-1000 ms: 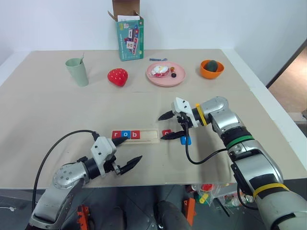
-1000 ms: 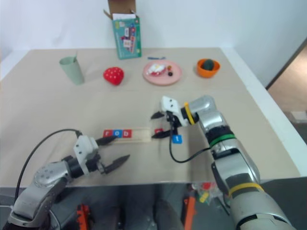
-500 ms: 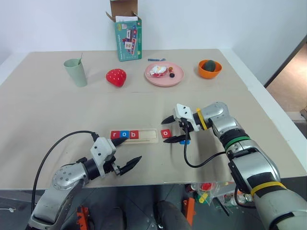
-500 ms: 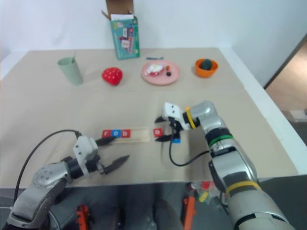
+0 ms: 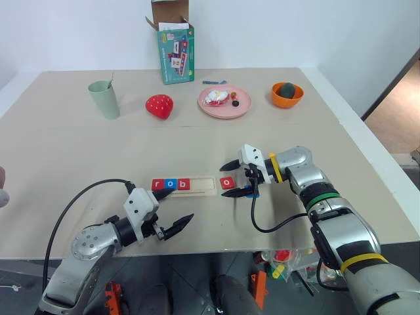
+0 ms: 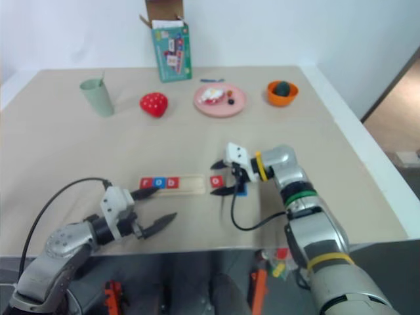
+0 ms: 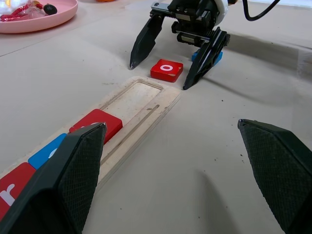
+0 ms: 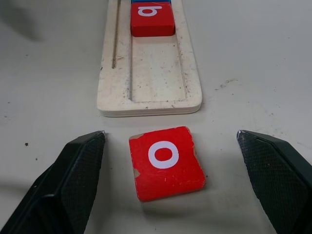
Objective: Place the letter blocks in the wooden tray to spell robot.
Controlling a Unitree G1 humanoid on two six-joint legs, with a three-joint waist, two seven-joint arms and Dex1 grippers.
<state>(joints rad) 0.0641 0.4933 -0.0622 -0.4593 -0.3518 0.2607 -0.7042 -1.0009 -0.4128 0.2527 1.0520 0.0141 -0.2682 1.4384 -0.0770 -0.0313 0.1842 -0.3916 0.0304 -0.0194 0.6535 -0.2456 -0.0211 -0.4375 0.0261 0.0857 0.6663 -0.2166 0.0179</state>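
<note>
Tabletop holds a flat red "o" block [image 8: 166,162], corners chipped.

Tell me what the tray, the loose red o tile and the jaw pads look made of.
Wooden tray: pale unfinished wood, probably plywood; grain, dark specks and layered edge lines show.
Red o block: likely painted wood; glossy red coat chipped to a pale core at the corners.
Right gripper fingers: matte black, cross-hatched surface, probably rubber or textured plastic; the jaws stand open around the block.
</note>
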